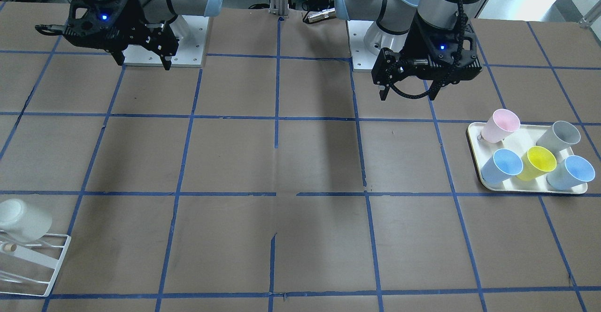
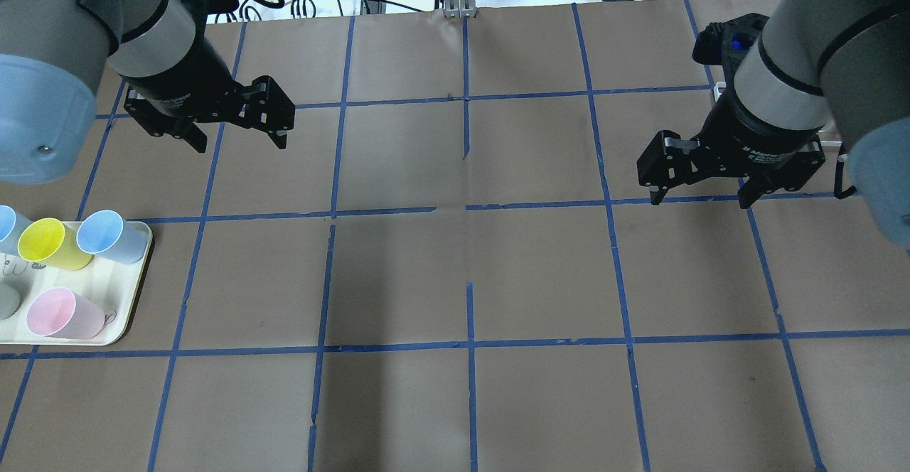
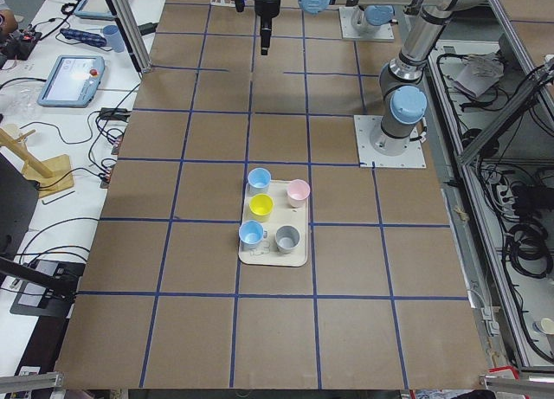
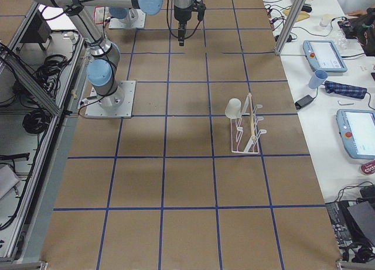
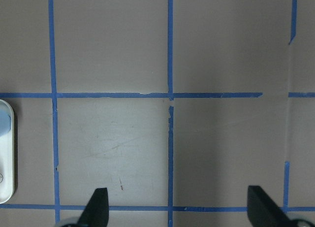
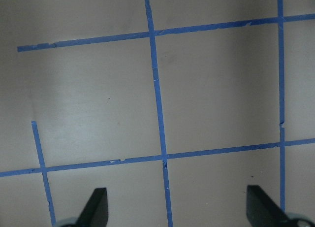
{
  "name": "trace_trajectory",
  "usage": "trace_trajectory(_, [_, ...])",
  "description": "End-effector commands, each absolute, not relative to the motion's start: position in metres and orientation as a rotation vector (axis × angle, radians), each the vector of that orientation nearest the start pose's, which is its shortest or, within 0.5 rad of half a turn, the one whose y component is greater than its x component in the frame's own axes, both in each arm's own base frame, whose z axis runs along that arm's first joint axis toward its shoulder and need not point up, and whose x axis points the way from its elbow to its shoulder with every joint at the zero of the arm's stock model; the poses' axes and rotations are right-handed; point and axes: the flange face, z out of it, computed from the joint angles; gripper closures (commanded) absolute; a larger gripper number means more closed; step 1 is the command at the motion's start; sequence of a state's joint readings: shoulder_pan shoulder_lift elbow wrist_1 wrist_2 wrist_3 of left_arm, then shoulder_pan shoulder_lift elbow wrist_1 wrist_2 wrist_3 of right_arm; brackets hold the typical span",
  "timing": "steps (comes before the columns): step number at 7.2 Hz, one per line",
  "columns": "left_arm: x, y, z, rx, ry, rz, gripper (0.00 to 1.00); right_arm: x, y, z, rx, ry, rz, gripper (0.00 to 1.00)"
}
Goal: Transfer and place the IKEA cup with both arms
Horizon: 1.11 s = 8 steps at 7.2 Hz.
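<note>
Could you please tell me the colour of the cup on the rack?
White IKEA cup; exterior front-facing view.

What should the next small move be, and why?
Probably swing the right gripper toward the white cup on the rack: both grippers hang open and empty, and that cup sits on the right arm's side, far from the left gripper.

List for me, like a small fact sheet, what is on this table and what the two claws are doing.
White cup: on the wire rack, at the table's end on the robot's right
Tray: at the opposite end, holding five upright cups
Cups on tray: pink cup, grey cup, yellow cup, two blue cups
Left claw: open, holding nothing, above the table
Right claw: open, holding nothing, above the table
</note>
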<state>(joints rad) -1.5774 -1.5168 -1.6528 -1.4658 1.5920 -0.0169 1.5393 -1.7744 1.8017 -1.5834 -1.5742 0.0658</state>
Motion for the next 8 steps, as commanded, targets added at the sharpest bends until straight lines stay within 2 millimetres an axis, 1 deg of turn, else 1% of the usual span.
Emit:
trace_trajectory(1, [-0.1344, -0.4750, 0.4851, -0.018, 3.122, -0.122, 0.00, 0.1197, -0.4069, 0.4723, 0.136, 3.151, 0.002, 0.00])
trace_trajectory(2, [-0.1351, -0.4740, 0.4849, -0.015, 3.122, -0.120, 0.00, 0.1201, -0.4058, 0.4759, 0.128, 3.153, -0.012, 0.00])
trace_trajectory(3, [-0.1358, -0.4738, 0.4849, -0.013, 3.122, -0.120, 0.00, 0.1216, -0.4042, 0.4719, 0.135, 3.139, 0.002, 0.00])
trace_trajectory(5, [-0.1351, -0.4745, 0.4842, -0.015, 3.122, -0.118, 0.00, 0.1216, -0.4027, 0.4708, 0.132, 3.139, 0.017, 0.00])
trace_trajectory(7, [-0.1345, -0.4733, 0.4823, -0.015, 3.123, -0.118, 0.00, 0.1177, -0.4059, 0.4738, 0.153, 3.158, -0.008, 0.00])
trace_trajectory(8, [-0.1345, -0.4736, 0.4832, -0.015, 3.123, -0.122, 0.00, 0.1189, -0.4062, 0.4745, 0.159, 3.145, -0.010, 0.00])
